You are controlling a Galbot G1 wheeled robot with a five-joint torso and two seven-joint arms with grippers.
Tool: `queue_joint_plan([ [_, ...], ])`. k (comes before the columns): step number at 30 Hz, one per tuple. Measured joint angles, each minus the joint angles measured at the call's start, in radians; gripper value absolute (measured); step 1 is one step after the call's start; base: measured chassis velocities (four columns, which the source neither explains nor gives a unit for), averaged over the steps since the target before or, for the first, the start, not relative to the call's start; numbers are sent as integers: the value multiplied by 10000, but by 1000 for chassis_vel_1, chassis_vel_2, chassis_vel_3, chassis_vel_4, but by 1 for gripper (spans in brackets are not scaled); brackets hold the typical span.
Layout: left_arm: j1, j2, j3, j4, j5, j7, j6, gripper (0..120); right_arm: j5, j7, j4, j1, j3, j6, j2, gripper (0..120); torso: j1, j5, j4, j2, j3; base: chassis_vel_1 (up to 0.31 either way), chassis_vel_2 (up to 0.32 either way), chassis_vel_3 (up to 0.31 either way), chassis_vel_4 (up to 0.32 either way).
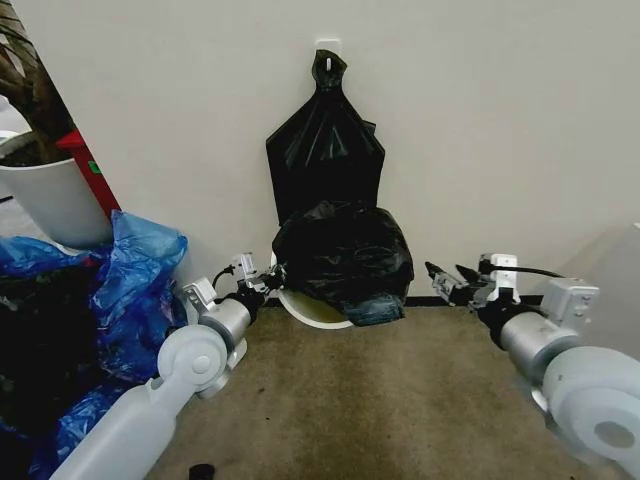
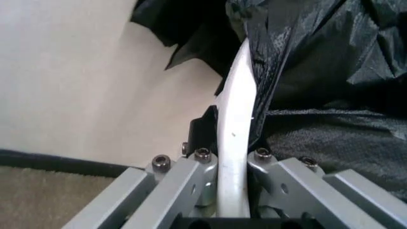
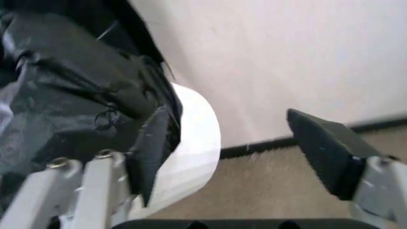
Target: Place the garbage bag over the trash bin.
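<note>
Held up in the air, tipped toward us, the trash bin (image 1: 312, 308) wears the garbage bag (image 1: 343, 250) draped over most of its mouth, a bare arc of rim left low. Our left gripper (image 1: 268, 280) is pinched on that rolled rim at the bin's left side; our right gripper (image 1: 447, 276) hangs spread wide, well to the right. We judge the film light, limp and slick, so its hem should be taken where it bunches.
</note>
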Motion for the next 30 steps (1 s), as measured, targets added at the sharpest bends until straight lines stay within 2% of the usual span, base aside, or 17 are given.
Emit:
queue_joint_plan([
  [2,2,-1,2,-1,-4,-13,0,1,84,58,0,1,-8,46,33,73,0,0,1,0,0,0,0,0,0],
  [4,-12,-13,49,16,-36,-158,1,1,589,194,0,-167,-94,300,408,86,0,3,2,0,0,0,0,0,0],
  [8,-173,-16,106,139,-93,-328,-7,1,308,-771,2,-689,-196,346,723,98,0,3,-5,0,0,0,0,0,0],
  [10,-192,-19,114,153,-96,-338,-15,1,342,-827,2,-702,-207,347,742,99,0,2,-5,0,0,0,0,0,0],
  [14,-589,-183,205,476,-125,-484,-555,1,2598,-944,26,-377,-316,1223,1257,100,0,1,-2,0,0,0,0,0,0],
  [18,-666,-415,269,699,7,-547,-937,1,3490,-802,26,-205,-412,1736,1678,100,0,0,-2,0,0,0,0,0,0],
  [22,-673,-646,331,837,390,-554,-1195,1,3848,-715,26,-60,-543,2094,2065,100,0,0,2,0,0,0,0,0,0],
  [30,-668,-816,360,867,708,-528,-1265,1,3966,-680,18,3,-701,2151,2261,100,0,3,-1,0,0,0,0,0,0],
])
